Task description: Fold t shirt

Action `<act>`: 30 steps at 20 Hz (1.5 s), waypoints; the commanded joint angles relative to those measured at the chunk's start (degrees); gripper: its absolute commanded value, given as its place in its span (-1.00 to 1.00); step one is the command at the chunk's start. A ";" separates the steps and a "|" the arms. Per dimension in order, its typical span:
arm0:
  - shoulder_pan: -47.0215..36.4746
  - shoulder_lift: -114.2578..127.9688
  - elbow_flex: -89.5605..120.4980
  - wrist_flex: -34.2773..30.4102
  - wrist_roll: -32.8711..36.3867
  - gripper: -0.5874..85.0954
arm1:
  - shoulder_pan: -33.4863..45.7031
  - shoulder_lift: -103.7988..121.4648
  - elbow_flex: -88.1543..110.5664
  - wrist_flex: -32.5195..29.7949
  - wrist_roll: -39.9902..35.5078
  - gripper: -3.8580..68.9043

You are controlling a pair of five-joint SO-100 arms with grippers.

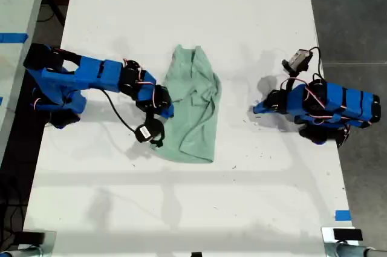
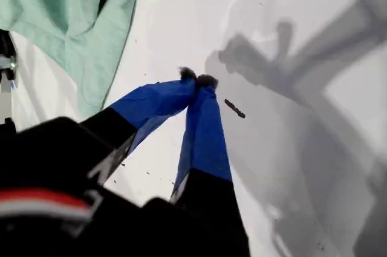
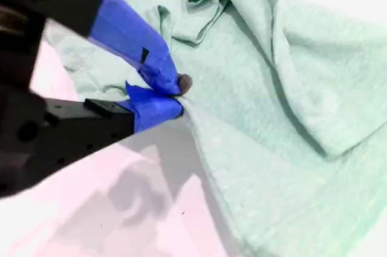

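Observation:
The pale mint-green t shirt (image 1: 195, 109) lies wrinkled and partly doubled over in the middle of the white table (image 1: 181, 15). My second gripper (image 3: 179, 95) is shut, its blue fingertips pinching the shirt's (image 3: 272, 87) edge; in the exterior view it (image 1: 167, 109) sits at the shirt's left edge. My first gripper (image 2: 197, 79) is shut with nothing in it, tips just above the bare table. In the exterior view my first gripper (image 1: 257, 110) is to the right of the shirt, a short gap apart. A corner of the shirt (image 2: 66, 15) shows in the first wrist view.
Both blue arm bases stand at the table's sides in the exterior view, one left (image 1: 54, 87), one right (image 1: 338, 109). A blue tape mark (image 1: 342, 214) is near the table's front right corner there. A small dark speck (image 2: 234, 109) lies by my first gripper's tips.

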 commanded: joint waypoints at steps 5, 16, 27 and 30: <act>-0.44 -21.97 -31.29 -1.23 6.68 -0.63 | 0.00 0.88 2.29 0.09 -1.23 -0.88; -12.66 18.98 -14.41 14.59 15.38 -0.99 | -0.18 0.88 2.20 0.09 -1.23 -0.88; -14.94 105.47 78.93 -1.58 13.27 -0.99 | -0.09 0.88 2.29 0.09 -0.62 -0.88; -13.71 114.26 85.25 2.11 15.64 -0.99 | 0.00 0.88 2.37 0.09 -0.70 -0.88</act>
